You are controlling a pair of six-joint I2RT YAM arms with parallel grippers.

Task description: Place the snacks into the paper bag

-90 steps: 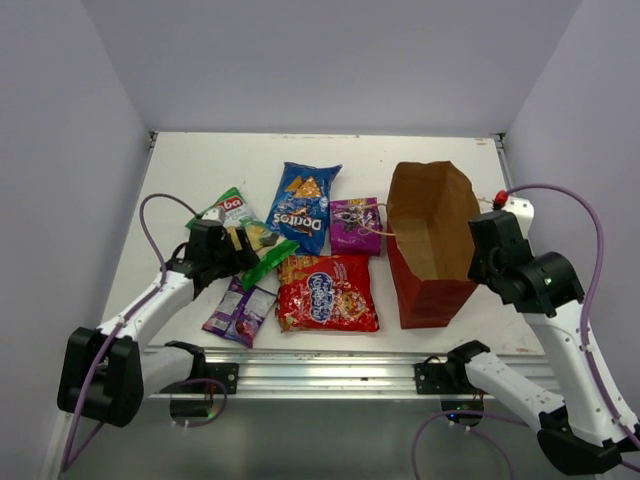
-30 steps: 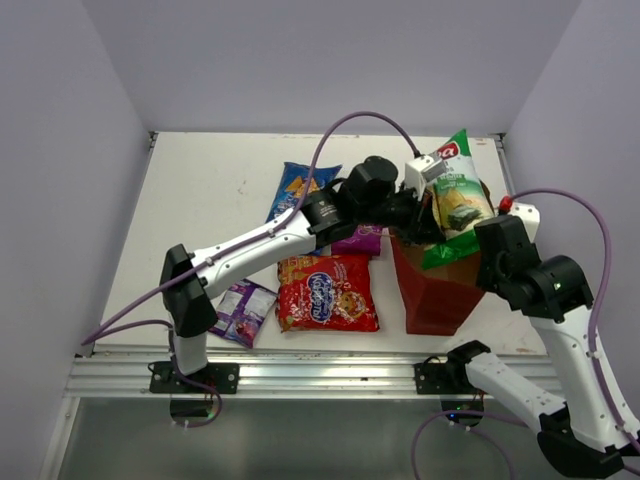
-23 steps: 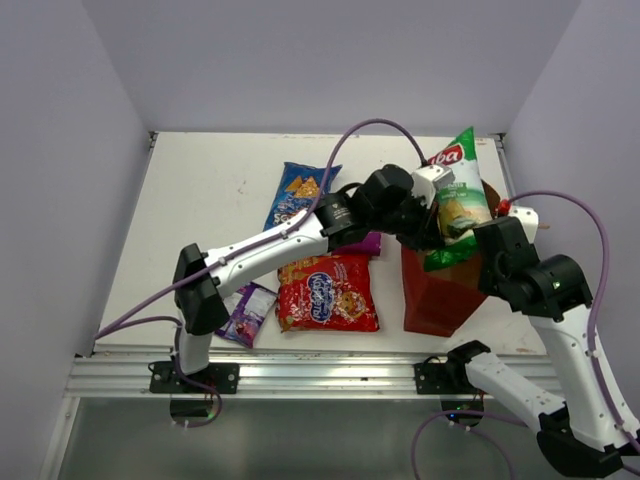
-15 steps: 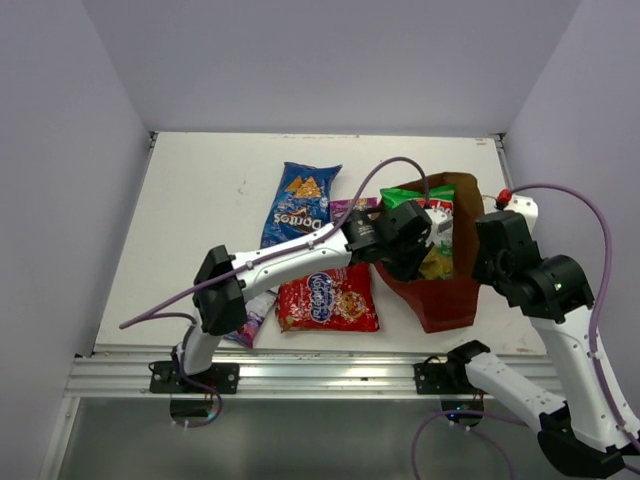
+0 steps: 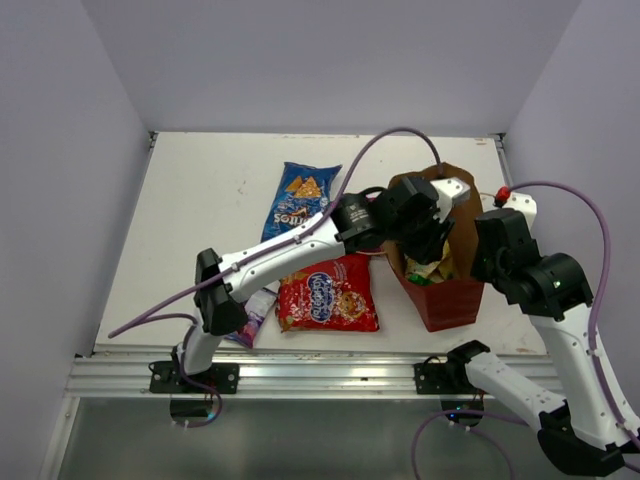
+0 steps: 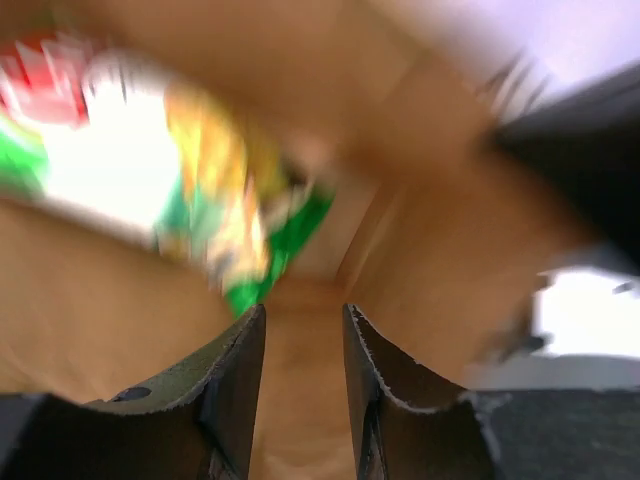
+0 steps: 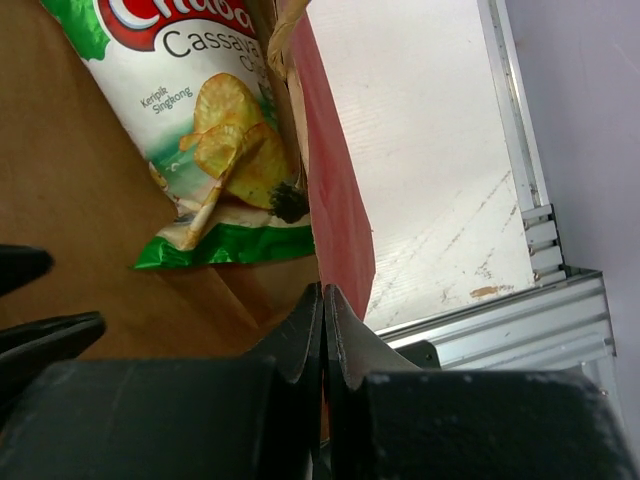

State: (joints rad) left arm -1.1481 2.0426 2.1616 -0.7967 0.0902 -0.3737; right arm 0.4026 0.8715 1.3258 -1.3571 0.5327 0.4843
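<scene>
The paper bag stands open at the right, red outside, brown inside. The green-white chips lie inside it, and they also show in the left wrist view and the right wrist view. My left gripper hangs over the bag's mouth, open and empty. My right gripper is shut on the bag's right wall. The blue Doritos, the red cookie bag and the small purple packet lie on the table. The purple square bag is mostly hidden under my left arm.
The white table is walled on three sides. A metal rail runs along its near edge. My left arm crosses over the cookie bag and the purple packs. A red knob sits beside the bag's far right corner.
My left gripper carried the green-white chips from the table into the bag and let go. It is now open over the bag. The right gripper kept hold of the bag wall.
</scene>
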